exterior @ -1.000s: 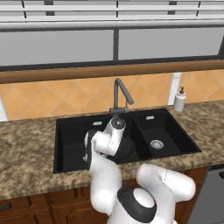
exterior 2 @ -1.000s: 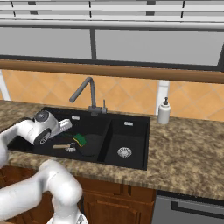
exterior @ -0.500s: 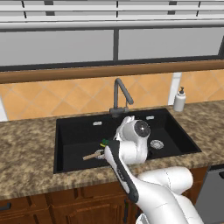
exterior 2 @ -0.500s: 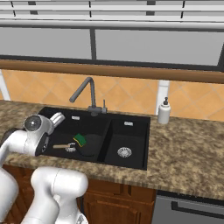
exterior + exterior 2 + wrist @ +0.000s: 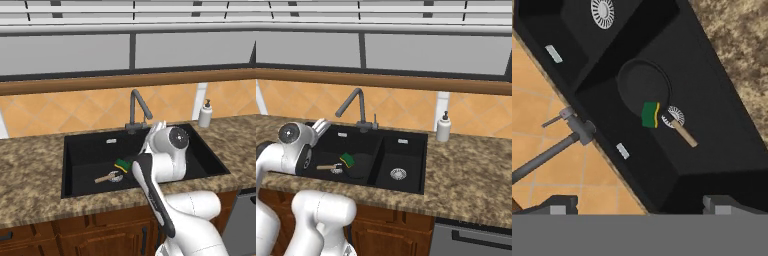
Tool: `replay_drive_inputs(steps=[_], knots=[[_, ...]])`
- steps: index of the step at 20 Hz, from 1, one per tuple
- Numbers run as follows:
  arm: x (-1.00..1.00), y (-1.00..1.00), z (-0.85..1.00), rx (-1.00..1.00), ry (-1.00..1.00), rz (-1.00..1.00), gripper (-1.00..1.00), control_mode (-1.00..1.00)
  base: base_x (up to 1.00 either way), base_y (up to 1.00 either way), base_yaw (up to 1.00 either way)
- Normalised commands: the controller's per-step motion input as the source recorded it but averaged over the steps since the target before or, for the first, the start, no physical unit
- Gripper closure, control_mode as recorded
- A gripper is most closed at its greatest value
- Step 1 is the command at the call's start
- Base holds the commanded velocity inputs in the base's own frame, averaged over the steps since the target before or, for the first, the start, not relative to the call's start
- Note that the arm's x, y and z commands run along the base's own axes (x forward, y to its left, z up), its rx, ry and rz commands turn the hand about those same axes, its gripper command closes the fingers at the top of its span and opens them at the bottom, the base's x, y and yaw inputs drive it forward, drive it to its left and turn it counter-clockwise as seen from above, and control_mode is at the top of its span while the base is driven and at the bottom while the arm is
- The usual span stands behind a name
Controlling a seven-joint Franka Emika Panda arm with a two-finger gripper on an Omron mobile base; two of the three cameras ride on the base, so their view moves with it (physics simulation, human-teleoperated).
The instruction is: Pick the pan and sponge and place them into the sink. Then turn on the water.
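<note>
The black sink (image 5: 80,150) (image 5: 406,150) (image 5: 722,125) holds the pan (image 5: 643,86) (image 5: 360,168) in its large basin, wooden handle (image 5: 685,134) (image 5: 103,177) (image 5: 325,167) lying over the silver drain. The green and yellow sponge (image 5: 650,114) (image 5: 121,163) (image 5: 347,159) rests on the pan's rim. My gripper (image 5: 640,207) (image 5: 150,137) (image 5: 321,125) hangs open above the basin with nothing between its fingers. The grey faucet (image 5: 137,107) (image 5: 353,103) (image 5: 549,154) stands behind it. No water stream is in view at its spout.
A white soap dispenser (image 5: 205,114) (image 5: 443,127) stands on the granite counter (image 5: 471,170) right of the sink. The smaller basin's drain (image 5: 398,173) (image 5: 602,8) is bare. A window ledge runs above the tiled wall.
My hand has swung up and away from the pan, out of the large basin. Pan and sponge lie where they were.
</note>
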Motion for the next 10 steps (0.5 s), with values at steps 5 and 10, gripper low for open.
replay_drive_inputs(steps=[5,10], knots=[[0.00,-0.41,0.16,0.07,0.00,-0.02,-1.00,-1.00,0.00,0.00,0.00],[0.00,-0.71,0.00,0.16,-0.03,0.01,-1.00,-1.00,0.00,0.00,0.00]])
